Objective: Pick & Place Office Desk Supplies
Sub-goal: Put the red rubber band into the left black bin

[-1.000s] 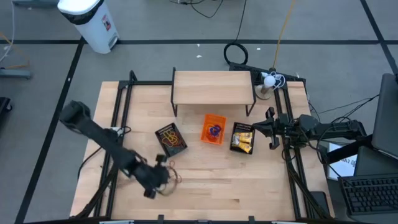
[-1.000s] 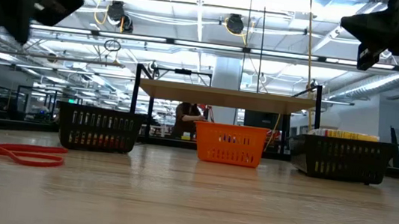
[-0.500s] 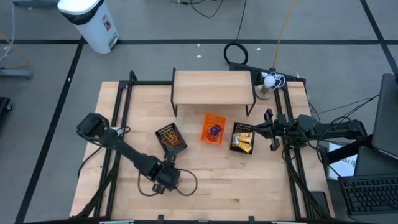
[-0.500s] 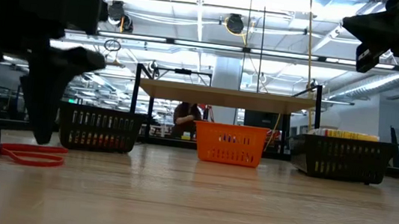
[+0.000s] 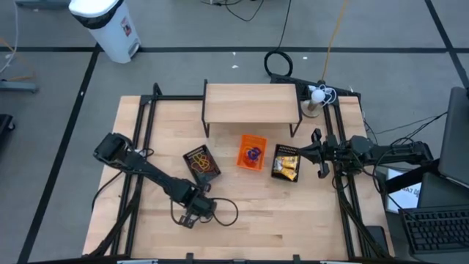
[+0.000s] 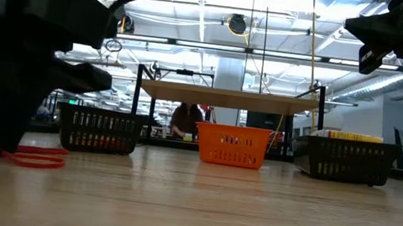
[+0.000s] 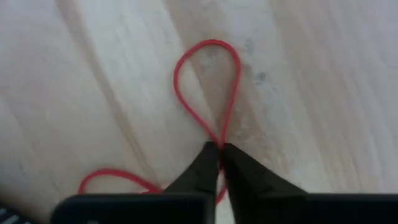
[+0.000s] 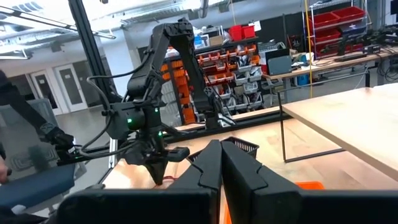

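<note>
Jaws: left gripper (image 7: 219, 148) clenched on red rubber band (image 7: 208, 87) | location: near-left worktop (image 5: 293, 220) | right gripper (image 8: 220, 152) jaws closed, empty, raised at right edge.

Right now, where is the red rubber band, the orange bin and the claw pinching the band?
red rubber band (image 7: 207, 81), left wrist view, on its looped strand.
orange bin (image 5: 252, 152), high view, on its rim.
left gripper (image 7: 219, 149), left wrist view, between the fingertips closed on the band.
</note>
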Robot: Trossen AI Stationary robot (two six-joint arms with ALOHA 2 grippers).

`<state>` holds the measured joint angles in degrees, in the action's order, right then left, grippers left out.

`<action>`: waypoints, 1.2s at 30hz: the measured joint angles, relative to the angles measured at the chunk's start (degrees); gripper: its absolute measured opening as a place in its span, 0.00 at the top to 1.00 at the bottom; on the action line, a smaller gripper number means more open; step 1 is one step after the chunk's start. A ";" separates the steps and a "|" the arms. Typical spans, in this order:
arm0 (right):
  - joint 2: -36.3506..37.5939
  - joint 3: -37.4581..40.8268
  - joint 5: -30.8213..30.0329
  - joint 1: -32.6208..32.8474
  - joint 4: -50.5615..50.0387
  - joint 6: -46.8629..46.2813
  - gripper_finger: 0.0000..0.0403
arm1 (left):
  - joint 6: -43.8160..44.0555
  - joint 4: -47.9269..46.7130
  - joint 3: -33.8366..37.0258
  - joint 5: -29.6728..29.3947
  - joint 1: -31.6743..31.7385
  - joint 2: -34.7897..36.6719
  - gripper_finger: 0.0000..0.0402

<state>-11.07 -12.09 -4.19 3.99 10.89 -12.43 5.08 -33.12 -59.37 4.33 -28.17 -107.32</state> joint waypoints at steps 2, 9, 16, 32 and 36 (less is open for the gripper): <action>0.00 0.00 0.00 0.00 -0.02 0.00 1.00 | -1.84 -0.07 0.37 0.44 -0.10 1.65 0.97; 0.00 0.00 0.01 0.00 -0.02 0.02 1.00 | -8.81 1.11 -0.25 -1.60 -1.00 21.72 0.99; 0.02 0.00 0.04 0.00 -0.62 0.02 1.00 | -9.89 4.77 8.54 -9.69 3.13 48.48 1.00; -0.17 0.00 0.04 0.00 -2.80 0.09 1.00 | -13.98 41.89 51.74 -12.87 10.33 97.79 1.00; -0.28 0.00 0.04 0.00 -2.86 -0.35 1.00 | -12.13 41.02 55.32 -13.92 12.38 103.90 1.00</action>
<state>-11.35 -12.10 -4.14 3.99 8.02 -12.77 -7.04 7.90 -4.05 -9.58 -15.79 -3.42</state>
